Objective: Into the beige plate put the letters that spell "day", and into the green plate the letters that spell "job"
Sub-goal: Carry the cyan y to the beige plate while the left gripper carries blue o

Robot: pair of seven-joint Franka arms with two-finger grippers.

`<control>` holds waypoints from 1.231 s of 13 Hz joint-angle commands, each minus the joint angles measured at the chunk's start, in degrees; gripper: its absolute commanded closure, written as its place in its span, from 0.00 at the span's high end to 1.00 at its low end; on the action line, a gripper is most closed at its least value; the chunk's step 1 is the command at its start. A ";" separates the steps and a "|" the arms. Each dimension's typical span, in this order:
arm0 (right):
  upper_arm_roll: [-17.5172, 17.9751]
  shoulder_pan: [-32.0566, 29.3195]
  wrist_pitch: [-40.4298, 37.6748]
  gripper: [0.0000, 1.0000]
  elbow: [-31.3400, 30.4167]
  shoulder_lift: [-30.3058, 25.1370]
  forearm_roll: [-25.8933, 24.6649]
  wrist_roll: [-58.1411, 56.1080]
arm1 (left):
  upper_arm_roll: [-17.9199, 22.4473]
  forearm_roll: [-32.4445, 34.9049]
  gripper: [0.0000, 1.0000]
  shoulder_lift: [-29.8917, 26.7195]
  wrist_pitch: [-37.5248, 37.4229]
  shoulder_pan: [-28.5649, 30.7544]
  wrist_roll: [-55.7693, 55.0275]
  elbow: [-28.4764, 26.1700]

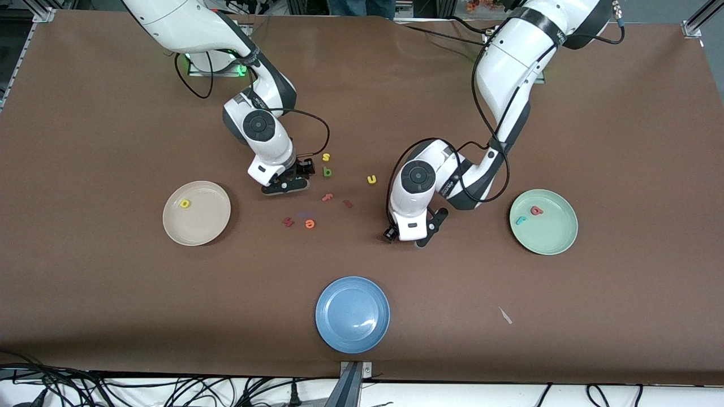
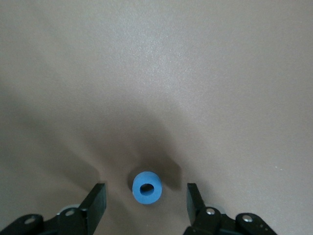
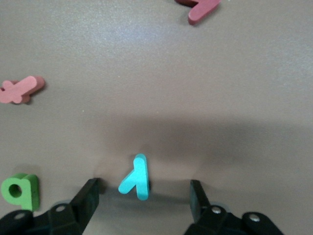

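My left gripper (image 2: 145, 191) is low over the table with its fingers open on either side of the blue ring "o" (image 2: 147, 187), not touching it. My right gripper (image 3: 144, 185) is open around the teal "y" (image 3: 137, 176), with gaps on both sides. The dark green letter (image 3: 20, 191) lies beside it, also seen as the dark green letter (image 1: 327, 171). The beige plate (image 1: 210, 226) holds the yellow letter (image 1: 185, 203). The green plate (image 1: 557, 234) holds the red-pink letter (image 1: 536, 211) and the teal hook (image 1: 521, 220). In the front view both hands hide the "o" and "y".
A blue plate (image 1: 352, 314) sits nearest the front camera. Between the two hands lie a yellow "s" (image 1: 326, 157), a yellow "u" (image 1: 371, 179), a pink letter (image 1: 327, 197), two dark red letters (image 1: 347, 203) (image 1: 288, 222) and an orange "e" (image 1: 309, 224).
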 commanded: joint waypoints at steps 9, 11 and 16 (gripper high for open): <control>-0.16 0.52 0.38 0.13 -1.04 -1.79 -1.43 1.22 | 0.35 2.00 0.00 1.76 -0.87 -0.21 -0.74 1.96; -0.25 0.00 -1.36 0.12 -1.04 -3.71 -1.43 -0.09 | 0.27 1.91 0.00 0.53 -1.40 0.49 -0.56 1.96; -0.33 -10.10 -14.28 0.12 -0.42 -11.80 -0.64 -19.14 | -2.97 -2.46 0.00 -6.49 -12.18 8.90 11.26 1.79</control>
